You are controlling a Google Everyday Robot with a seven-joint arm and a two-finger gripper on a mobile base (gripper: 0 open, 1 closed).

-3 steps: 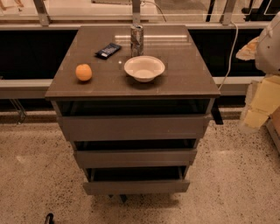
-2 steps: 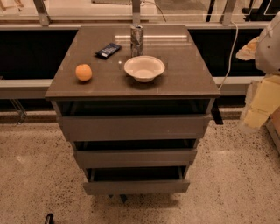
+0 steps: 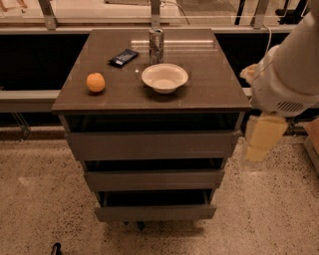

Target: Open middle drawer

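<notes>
We judge the approach step in hand. The gripper (image 3: 261, 142) hangs at 3 o'clock of the cabinet (image 3: 209, 84), touching nothing; it is fully open. The middle drawer (image 3: 154, 179), of 3, seems barely ajar; next, reach its front.

Place: you're in an office-type hall | cues: speckled floor (image 3: 40, 199), glass railing (image 3: 48, 14) along the counter's (image 3: 209, 74) back edge | gripper (image 3: 261, 142): beside the counter's right edge

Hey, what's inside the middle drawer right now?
Only a dark strip shows behind the front of the middle drawer. The top drawer above covers the rest, so any contents are hidden. The hand hangs right of the cabinet, not touching it.
</notes>
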